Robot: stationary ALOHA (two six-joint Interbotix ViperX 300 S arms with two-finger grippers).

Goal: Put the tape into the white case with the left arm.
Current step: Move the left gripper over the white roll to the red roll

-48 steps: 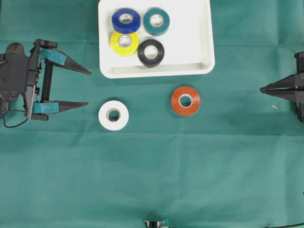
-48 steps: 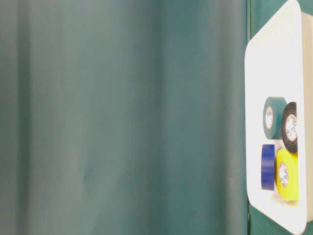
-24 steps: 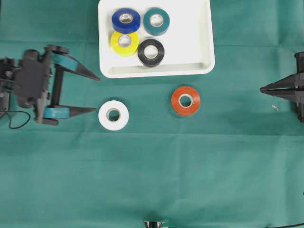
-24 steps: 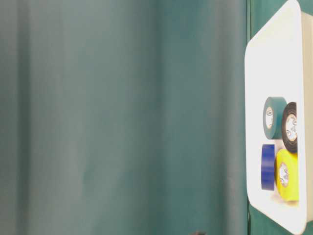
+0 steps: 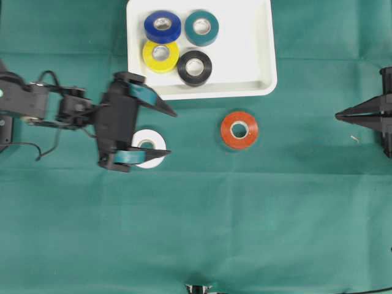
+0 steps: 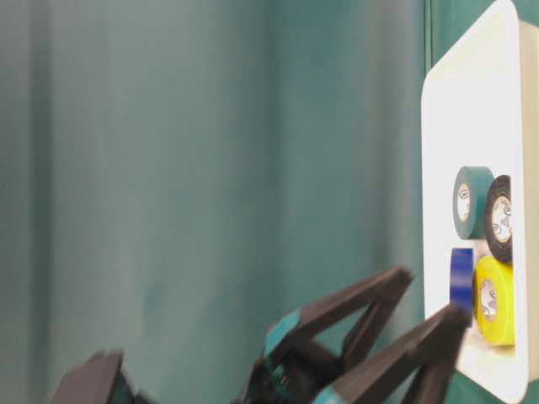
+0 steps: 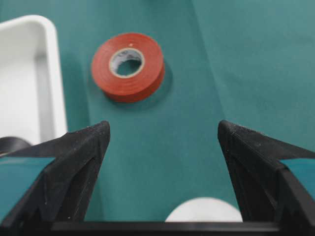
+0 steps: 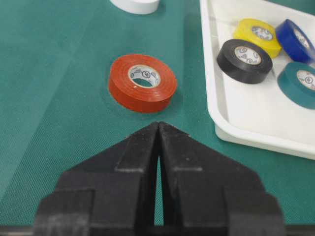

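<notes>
From overhead: a green cloth (image 5: 245,214) covers the table. The white case (image 5: 260,55) sits at twelve o'clock and holds four rolls: blue tape (image 5: 162,26), teal tape (image 5: 201,27), yellow tape (image 5: 160,55) partly under the blue one, and black tape (image 5: 195,67). The red tape (image 5: 239,130) lies on the cloth just below the case, near the centre. The white tape (image 5: 150,147) lies at nine o'clock from the red one, partly covered by the left claw (image 5: 169,133). That claw's two teal-banded fingers stand wide apart, one tip over the cloth just below the case's lower rim, the other over the white roll; nothing is gripped. The right claw (image 5: 338,114) waits at three o'clock, fingers pressed together, well apart from everything.

From table level (picture turned sideways): the case (image 6: 472,109) fills the right edge with the teal (image 6: 472,202), black (image 6: 500,219), blue (image 6: 461,278) and yellow (image 6: 495,299) rolls inside. The left claw (image 6: 434,299) reaches in from six o'clock, blurred, fingers spread.

From the left wrist: the two fingers (image 7: 74,162) frame the view with a wide gap. The red roll (image 7: 128,66) lies at twelve o'clock, the case corner (image 7: 47,73) at ten, a sliver of the white roll (image 7: 204,210) at six between the fingers.

From the right wrist: fingers (image 8: 135,152) closed, holding nothing. Red roll (image 8: 142,82) straight ahead, case (image 8: 221,113) at two o'clock, white roll (image 8: 135,5) at the top edge.
</notes>
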